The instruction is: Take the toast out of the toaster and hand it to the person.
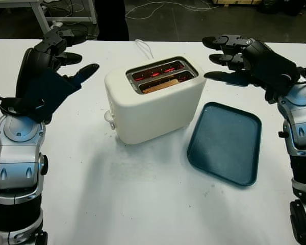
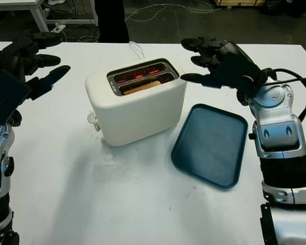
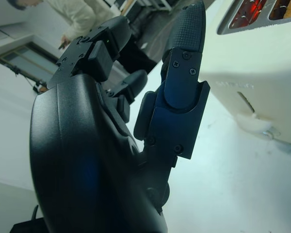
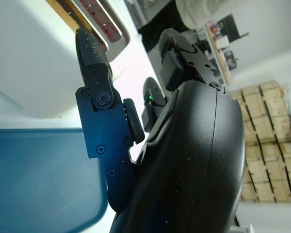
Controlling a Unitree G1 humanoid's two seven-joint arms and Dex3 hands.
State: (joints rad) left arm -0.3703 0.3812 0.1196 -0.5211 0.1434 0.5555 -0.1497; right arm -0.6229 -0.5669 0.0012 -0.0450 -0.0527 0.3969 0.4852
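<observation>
A cream two-slot toaster (image 1: 155, 102) stands in the middle of the white table, its slots glowing red inside. A slice of toast (image 1: 160, 84) sits low in the nearer slot, only its brown top edge showing. My left hand (image 1: 66, 53) hangs open above the table to the left of the toaster, holding nothing. My right hand (image 1: 227, 56) hangs open to the right of the toaster, behind the tray, also holding nothing. A person (image 3: 85, 17) in a light top shows far off in the left wrist view.
A dark blue tray (image 1: 227, 140) lies flat to the right of the toaster. The toaster's white cord (image 1: 143, 47) runs back toward the far table edge. Dark floor with cables and a table leg (image 1: 41, 18) lies beyond.
</observation>
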